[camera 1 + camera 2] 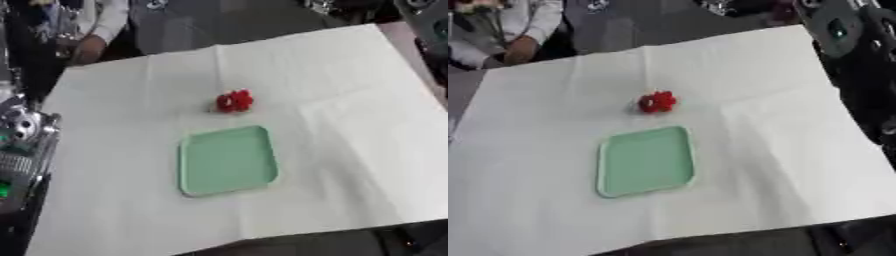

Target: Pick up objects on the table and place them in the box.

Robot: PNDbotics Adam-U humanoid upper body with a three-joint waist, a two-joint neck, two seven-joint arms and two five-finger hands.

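Note:
A small red lumpy object [234, 101] lies on the white cloth, a little beyond the far edge of a pale green tray [186, 170]. The shallow tray with rounded corners sits near the middle of the table, and nothing shows inside it. Part of my left arm [22, 131], silver and black, shows at the left edge beside the table. My right arm [852, 55], black, runs down the right edge in the right eye view. My left hand shows near the top left corner of the left eye view, and both arms are well away from the red object.
A white cloth [350, 150] covers the table, with creases on its right half. The table's near edge [289, 235] runs along the bottom. A person in a white sleeve [103, 22] sits past the far left corner, not touching anything.

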